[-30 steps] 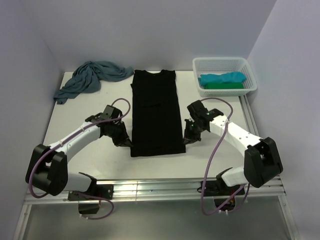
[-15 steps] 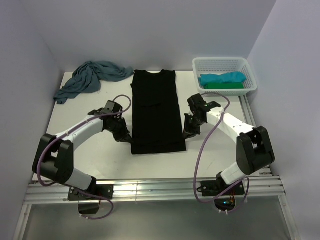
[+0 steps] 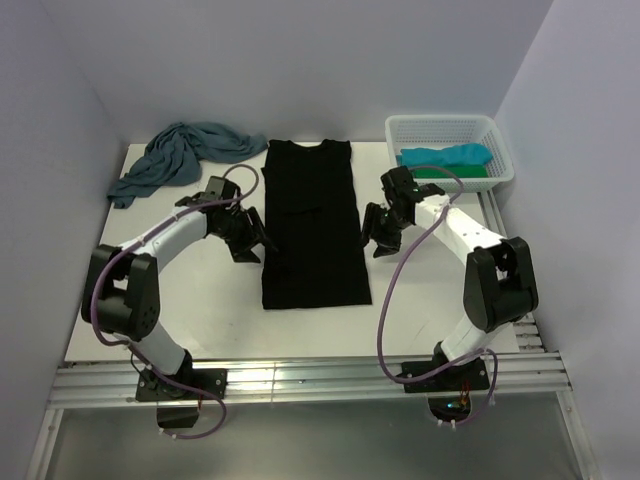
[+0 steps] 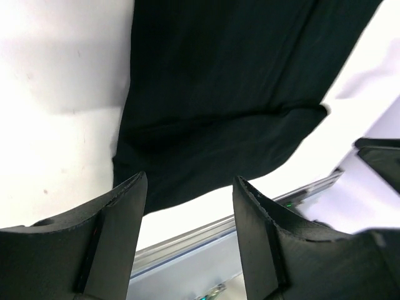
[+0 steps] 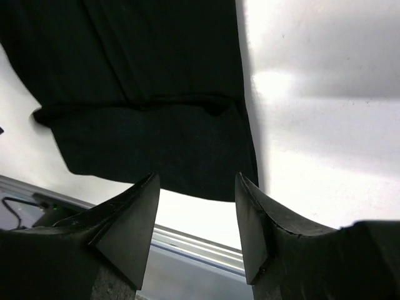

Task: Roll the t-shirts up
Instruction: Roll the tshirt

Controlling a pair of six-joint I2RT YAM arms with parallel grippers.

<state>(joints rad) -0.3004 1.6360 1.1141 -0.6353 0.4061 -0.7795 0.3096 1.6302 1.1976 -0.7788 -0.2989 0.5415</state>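
Observation:
A black t-shirt (image 3: 312, 225) lies flat on the table, folded into a long narrow strip with its collar at the far end. My left gripper (image 3: 247, 236) hovers beside its left edge, open and holding nothing. In the left wrist view the left gripper (image 4: 190, 181) has the shirt's near hem (image 4: 219, 94) beyond its tips. My right gripper (image 3: 377, 234) stands open at the right edge, also empty. In the right wrist view the right gripper (image 5: 197, 178) looks over the same black shirt (image 5: 144, 81). A dusty-blue t-shirt (image 3: 180, 158) lies crumpled at the far left.
A white mesh basket (image 3: 447, 124) at the far right holds a rolled turquoise shirt (image 3: 445, 156) on a green one (image 3: 432, 172). The table's near metal rail (image 3: 300, 375) runs below the black shirt. Walls close in on the left, back and right.
Both grippers went from shut at the black shirt's near corners to open. Both moved away from the near hem, farther up along the shirt's sides.

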